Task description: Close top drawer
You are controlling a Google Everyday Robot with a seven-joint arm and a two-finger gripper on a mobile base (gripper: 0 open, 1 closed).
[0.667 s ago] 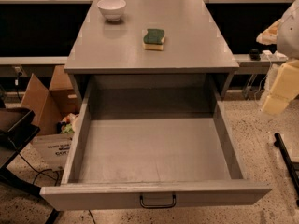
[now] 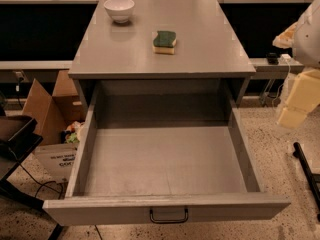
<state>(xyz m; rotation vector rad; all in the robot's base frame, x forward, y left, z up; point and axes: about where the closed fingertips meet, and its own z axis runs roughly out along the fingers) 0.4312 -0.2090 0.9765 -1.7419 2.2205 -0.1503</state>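
Note:
The top drawer (image 2: 165, 206) of the grey cabinet stands pulled far out toward me. Its deep grey box (image 2: 165, 159) is empty. A small dark wire handle (image 2: 169, 215) sits at the centre of its flat front. My gripper (image 2: 296, 101), cream-coloured, hangs at the right edge of the view. It is to the right of the drawer's right wall, apart from it, and holds nothing. No other drawers show.
On the cabinet top (image 2: 200, 49) sit a white bowl (image 2: 119, 9) at the far left and a green-and-yellow sponge (image 2: 164, 41) near the middle. A cardboard box (image 2: 47, 109) and a dark tray (image 2: 15, 131) stand at the left. A black bar (image 2: 307, 169) lies on the floor at the right.

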